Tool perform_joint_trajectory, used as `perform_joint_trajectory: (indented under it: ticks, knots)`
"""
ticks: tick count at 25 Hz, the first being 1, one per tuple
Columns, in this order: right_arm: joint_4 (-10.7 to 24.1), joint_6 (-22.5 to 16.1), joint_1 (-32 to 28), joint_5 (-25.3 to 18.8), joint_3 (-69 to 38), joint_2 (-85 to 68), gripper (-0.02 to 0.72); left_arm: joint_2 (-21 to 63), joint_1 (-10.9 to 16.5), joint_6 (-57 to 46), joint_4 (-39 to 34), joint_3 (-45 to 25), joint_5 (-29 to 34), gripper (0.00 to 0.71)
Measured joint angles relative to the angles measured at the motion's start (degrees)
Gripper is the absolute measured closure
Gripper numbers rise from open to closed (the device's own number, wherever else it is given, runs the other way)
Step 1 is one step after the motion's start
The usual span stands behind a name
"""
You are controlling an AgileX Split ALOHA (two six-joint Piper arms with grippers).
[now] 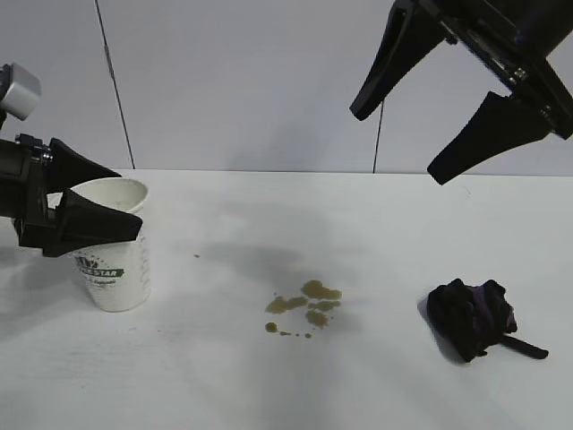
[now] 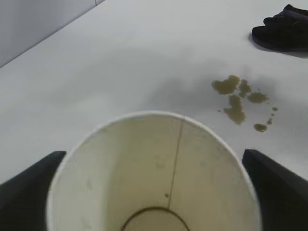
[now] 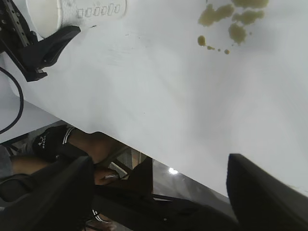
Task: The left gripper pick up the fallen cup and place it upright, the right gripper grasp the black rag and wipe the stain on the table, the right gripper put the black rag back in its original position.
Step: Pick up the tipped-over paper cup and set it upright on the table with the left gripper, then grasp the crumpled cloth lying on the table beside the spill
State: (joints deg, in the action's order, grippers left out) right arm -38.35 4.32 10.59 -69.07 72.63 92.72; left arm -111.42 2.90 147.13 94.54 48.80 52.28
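Now | cup was stood upright at counter left, first step judged all but done | left hand was spread around cup rim, grip apparently let go | right hand was held open, empty, high above black rag | stain unwiped mid-counter | next judged: left withdrawn clear without tipping cup, right lowered onto rag.

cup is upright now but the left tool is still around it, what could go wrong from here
1. The left tool has a finger on each side of the cup; pulling back crookedly could clip the rim and tip it again.
2. The right tool hangs open high above the table, so reaching the black rag could drag it toward the stain and smear it.
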Motion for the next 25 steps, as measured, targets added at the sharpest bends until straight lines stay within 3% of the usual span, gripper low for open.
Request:
perform_joint_trajectory:
  ticks: [8, 18, 21, 25]
  knots:
    - [0.0, 0.0, 0.0, 0.0, 0.0, 0.0, 0.18, 8.3, 0.0, -7.9, -9.0, 0.0, -8.9, 0.017]
    - [-0.1, 0.0, 0.0, 0.0, 0.0, 0.0, 0.18, 15.1, 0.0, -30.0, -33.7, 0.0, -12.1, 0.017]
    - [-0.1, 0.0, 0.0, 0.0, 0.0, 0.0, 0.18, 16.5, 0.0, -44.1, -42.8, 0.0, -13.0, 0.019]
    - [-0.1, 0.0, 0.0, 0.0, 0.0, 0.0, 0.18, 20.4, 0.0, -74.3, -51.9, 0.0, -17.3, 0.021]
